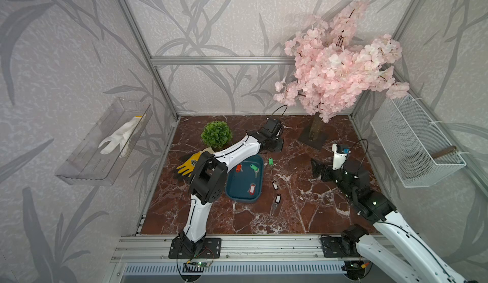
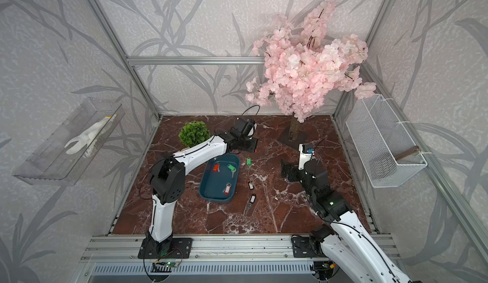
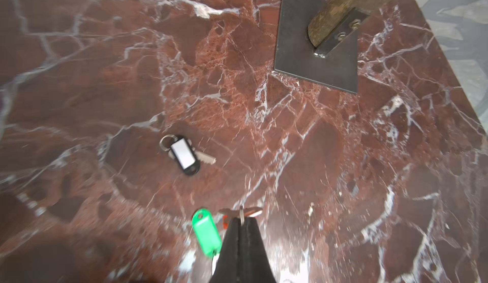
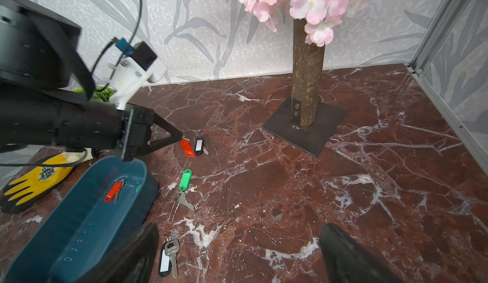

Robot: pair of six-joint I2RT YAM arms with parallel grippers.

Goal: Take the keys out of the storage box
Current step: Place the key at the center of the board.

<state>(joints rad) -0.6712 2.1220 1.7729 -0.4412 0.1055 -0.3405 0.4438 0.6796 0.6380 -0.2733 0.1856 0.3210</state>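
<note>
The left end effector pinches a red-tagged key outside the storage box; the right end effector is spread wide, empty.

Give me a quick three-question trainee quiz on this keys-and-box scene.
1. True or false: the left gripper is shut on a red-tagged key, outside the storage box.
2. How many tagged keys lie inside the storage box in both top views? A) one B) three C) six
3. Fill in: the right gripper is ___.
Key: 1 true; 2 B; 3 open.
</note>
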